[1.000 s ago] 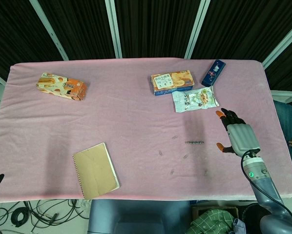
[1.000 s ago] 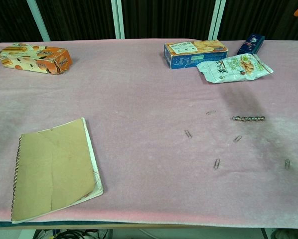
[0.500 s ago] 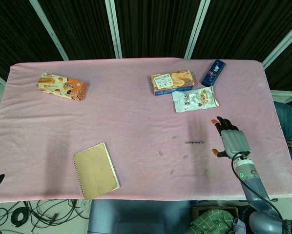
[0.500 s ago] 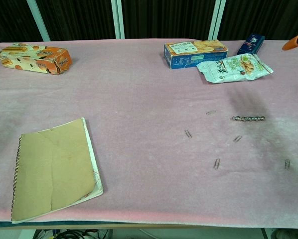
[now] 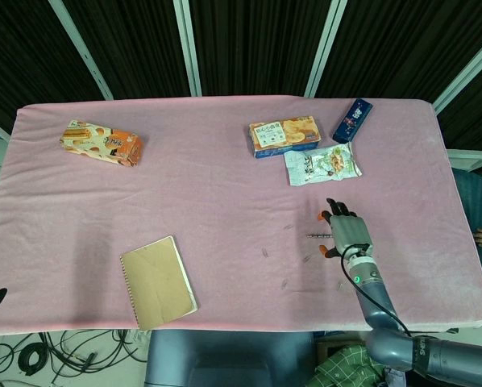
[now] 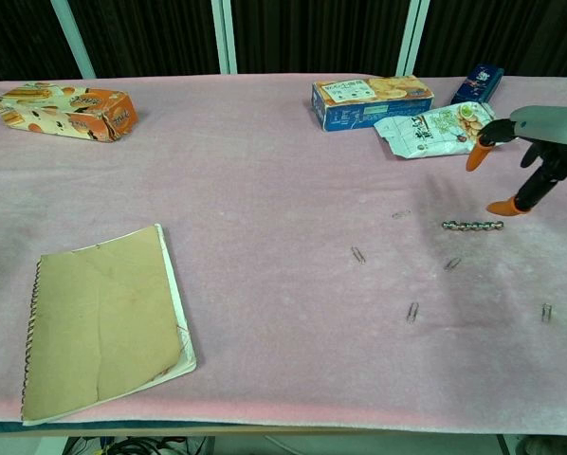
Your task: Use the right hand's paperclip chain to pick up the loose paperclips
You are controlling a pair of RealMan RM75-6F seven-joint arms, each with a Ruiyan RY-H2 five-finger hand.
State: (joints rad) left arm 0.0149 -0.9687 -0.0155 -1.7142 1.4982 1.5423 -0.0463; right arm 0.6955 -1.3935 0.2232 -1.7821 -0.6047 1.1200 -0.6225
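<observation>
Right hand (image 6: 535,152) hovers, fingers spread, holding nothing, just above the paperclip chain (image 6: 472,226) lying flat on the pink desk (image 6: 246,171); loose paperclips (image 6: 412,312) nearby (package print too small to read).

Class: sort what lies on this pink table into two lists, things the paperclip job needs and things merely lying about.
Needed: paperclip chain; loose paperclips; right hand, open above the chain's right end.

Lying about: notebook; orange box; biscuit box; snack bag; blue packet.
</observation>
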